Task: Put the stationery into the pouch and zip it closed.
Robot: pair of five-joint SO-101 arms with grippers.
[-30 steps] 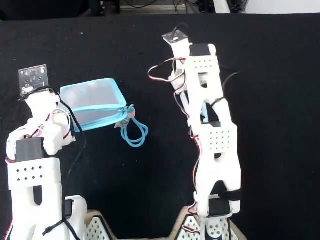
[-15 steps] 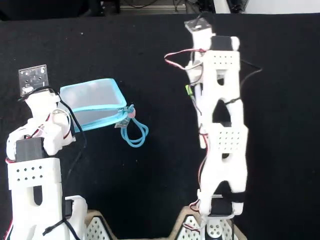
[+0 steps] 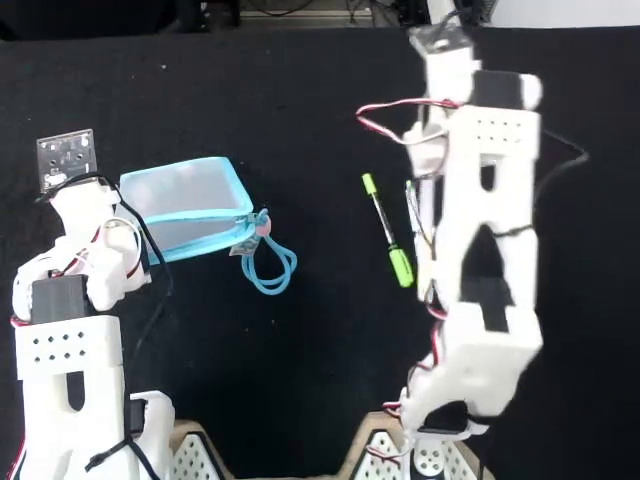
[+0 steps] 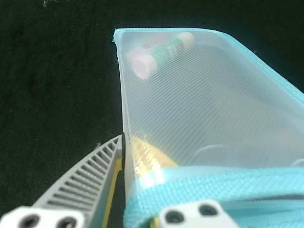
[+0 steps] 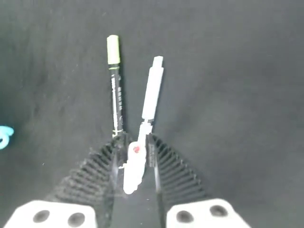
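Black tabletop, from above: teal pouch by the left arm, green pen loose beside the right. Left wrist view: left claw pinches the pouch's edge, stationery already inside. Right wrist view shows what the arm hides above: right claw clenched on a white pen by its end, which could pivot and slip.

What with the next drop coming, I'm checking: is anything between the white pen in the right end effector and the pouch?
Only the green pen, lying beside the white pen on the pouch side. Past it, bare cloth up to the pouch's loop.
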